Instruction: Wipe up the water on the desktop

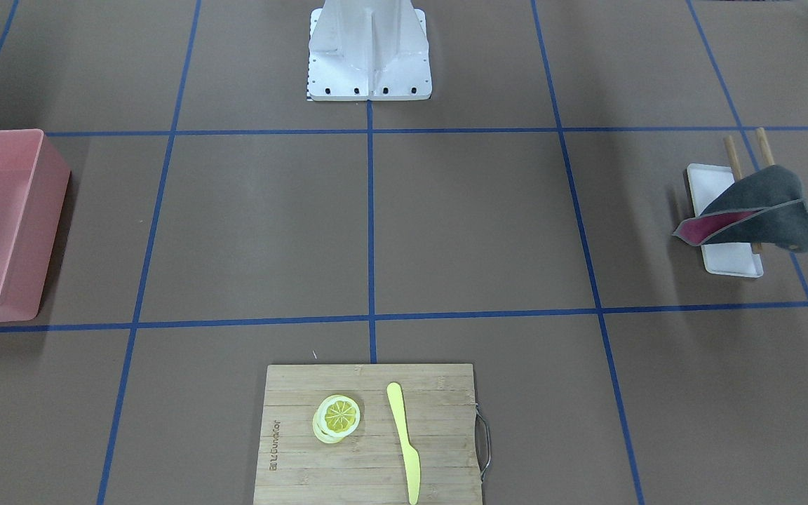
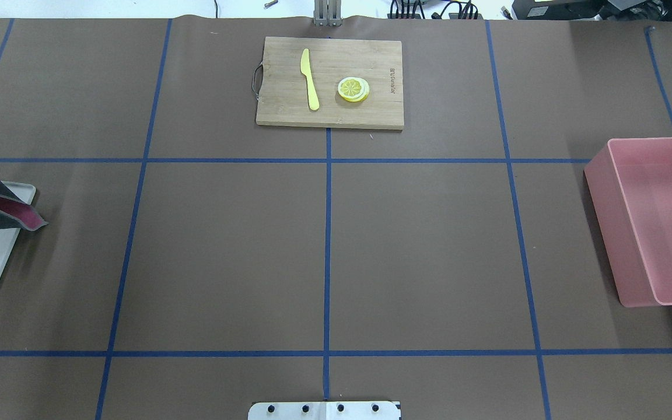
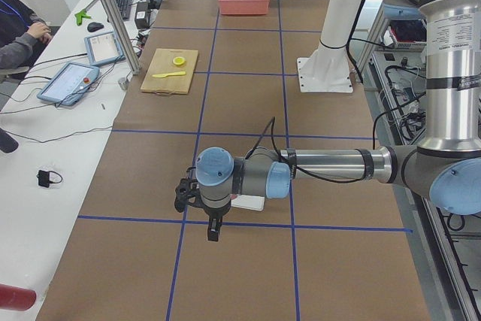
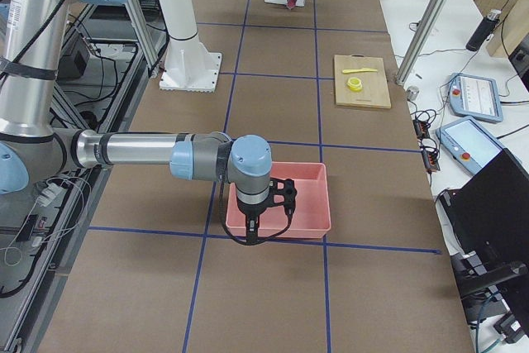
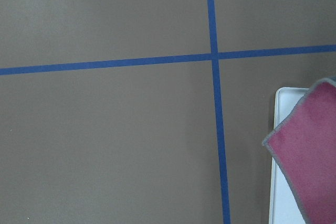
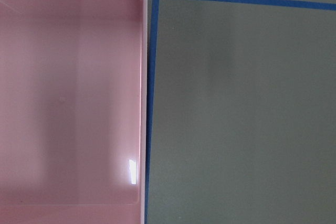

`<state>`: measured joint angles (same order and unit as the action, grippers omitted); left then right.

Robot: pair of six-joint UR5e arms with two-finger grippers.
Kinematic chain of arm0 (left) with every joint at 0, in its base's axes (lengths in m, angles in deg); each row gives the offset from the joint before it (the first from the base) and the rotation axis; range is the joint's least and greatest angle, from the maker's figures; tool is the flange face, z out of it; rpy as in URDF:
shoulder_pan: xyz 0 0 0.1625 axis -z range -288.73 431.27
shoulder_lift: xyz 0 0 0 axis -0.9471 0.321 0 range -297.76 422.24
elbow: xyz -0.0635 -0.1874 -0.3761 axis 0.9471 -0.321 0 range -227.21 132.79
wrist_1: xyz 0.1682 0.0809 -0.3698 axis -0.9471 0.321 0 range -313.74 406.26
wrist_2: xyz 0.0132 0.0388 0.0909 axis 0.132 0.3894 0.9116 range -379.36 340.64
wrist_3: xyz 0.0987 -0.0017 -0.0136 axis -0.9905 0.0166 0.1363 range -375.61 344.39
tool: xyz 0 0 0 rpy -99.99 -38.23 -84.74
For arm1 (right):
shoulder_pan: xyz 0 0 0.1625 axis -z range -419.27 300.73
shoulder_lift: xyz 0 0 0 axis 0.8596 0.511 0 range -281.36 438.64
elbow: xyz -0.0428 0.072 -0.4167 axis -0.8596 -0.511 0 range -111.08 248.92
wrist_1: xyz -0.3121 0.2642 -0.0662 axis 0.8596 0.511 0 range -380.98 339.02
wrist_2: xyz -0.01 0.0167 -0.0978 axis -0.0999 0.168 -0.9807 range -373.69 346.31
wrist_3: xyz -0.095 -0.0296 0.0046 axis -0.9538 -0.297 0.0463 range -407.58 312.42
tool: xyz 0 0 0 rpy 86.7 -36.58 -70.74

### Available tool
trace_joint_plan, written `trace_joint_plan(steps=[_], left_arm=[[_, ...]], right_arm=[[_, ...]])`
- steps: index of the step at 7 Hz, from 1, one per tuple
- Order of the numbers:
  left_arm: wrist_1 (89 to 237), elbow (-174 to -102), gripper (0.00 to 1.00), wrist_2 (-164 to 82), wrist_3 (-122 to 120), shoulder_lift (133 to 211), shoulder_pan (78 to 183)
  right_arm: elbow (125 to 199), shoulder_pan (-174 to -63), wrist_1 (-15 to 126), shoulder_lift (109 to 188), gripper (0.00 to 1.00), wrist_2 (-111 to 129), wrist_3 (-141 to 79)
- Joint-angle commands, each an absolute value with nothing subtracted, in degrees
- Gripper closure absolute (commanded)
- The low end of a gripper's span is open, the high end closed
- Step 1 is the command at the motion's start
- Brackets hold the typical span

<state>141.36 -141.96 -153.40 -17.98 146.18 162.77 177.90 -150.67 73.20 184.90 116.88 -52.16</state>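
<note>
White side bench (image 3: 41,223), aluminium frame post (image 3: 114,16), tablet (image 3: 68,83), keyboard (image 3: 122,1), seated operator (image 3: 19,31)

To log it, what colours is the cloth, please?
The cloth is grey outside, crimson inside; exterior front-facing view.

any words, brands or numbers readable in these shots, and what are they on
Nothing can be quoted with confidence.
cutting board: engraved brand mark along one short edge, too small and blurred to read.
tablets on the side bench: screens too small to read.
</note>
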Motion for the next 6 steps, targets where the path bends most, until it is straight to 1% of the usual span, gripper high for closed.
trace_joint_plan(steps=[1, 4, 6], left_arm=[[141.4, -142.0, 0.02, -153.4, -18.0, 146.2, 162.8], [141.5, -142.0, 0.02, -153.8, -17.9, 146.2, 162.8], [141.6, -142.3, 0.02, -154.0, -17.9, 146.3, 162.8]], right_arm=[[178.0, -150.7, 73.2, 185.1, 0.00, 117.0, -52.7], [178.3, -150.7, 73.1, 184.3, 0.00, 116.4, -52.4], [181.2, -150.6, 72.9, 184.0, 0.00, 116.6, -52.2]])
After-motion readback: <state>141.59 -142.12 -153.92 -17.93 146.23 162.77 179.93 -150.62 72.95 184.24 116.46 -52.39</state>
